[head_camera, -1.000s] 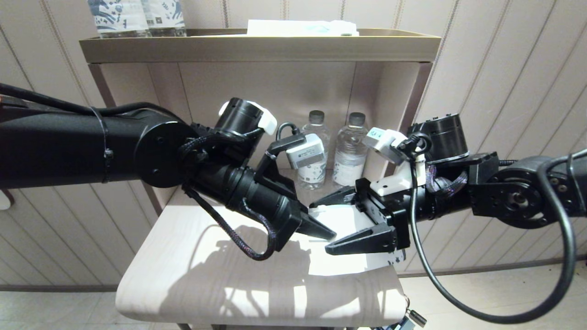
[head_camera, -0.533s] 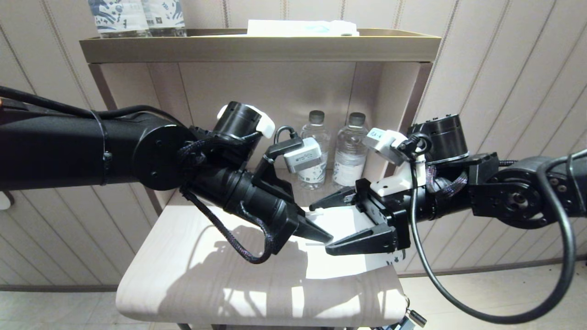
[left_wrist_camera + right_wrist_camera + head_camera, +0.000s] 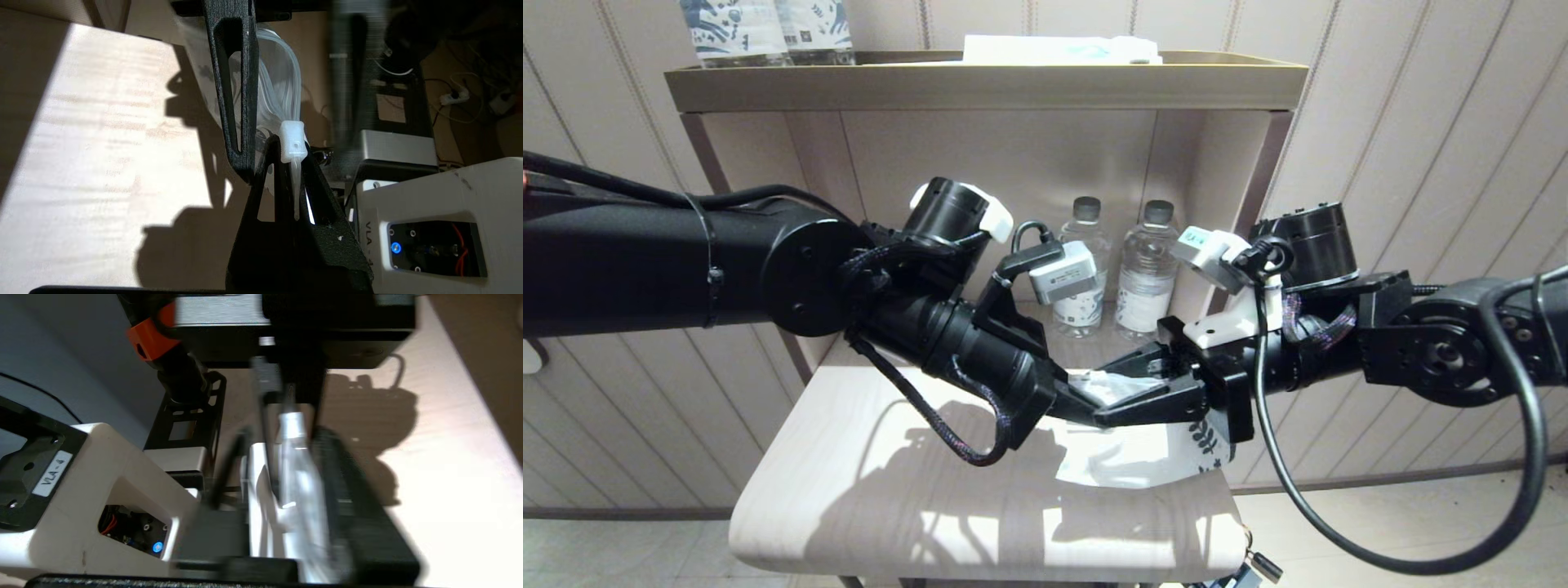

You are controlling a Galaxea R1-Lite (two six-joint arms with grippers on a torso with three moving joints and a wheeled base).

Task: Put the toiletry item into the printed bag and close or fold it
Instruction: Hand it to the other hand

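Note:
The printed bag (image 3: 1131, 457) is over the pale wooden shelf (image 3: 882, 490), crumpled between both grippers, its dark leaf print (image 3: 1207, 431) toward the right arm. My left gripper (image 3: 1086, 406) is shut on the bag's top strip, just behind a small white slider block (image 3: 292, 141). My right gripper (image 3: 1106, 400) meets it tip to tip and is closing on the clear plastic (image 3: 302, 490); one of its fingers (image 3: 239, 102) crosses the left wrist view. The toiletry item is not visible.
Two small water bottles (image 3: 1082, 269) (image 3: 1147, 265) stand at the back of the shelf, behind the grippers. On the top tray (image 3: 980, 86) stand blue-printed bottles (image 3: 768, 28) and a pale flat packet (image 3: 1058, 49). The shelf's rounded front edge lies below the bag.
My right gripper is closing on the bag, which is now crumpled. The left gripper has kept its hold and barely moved.

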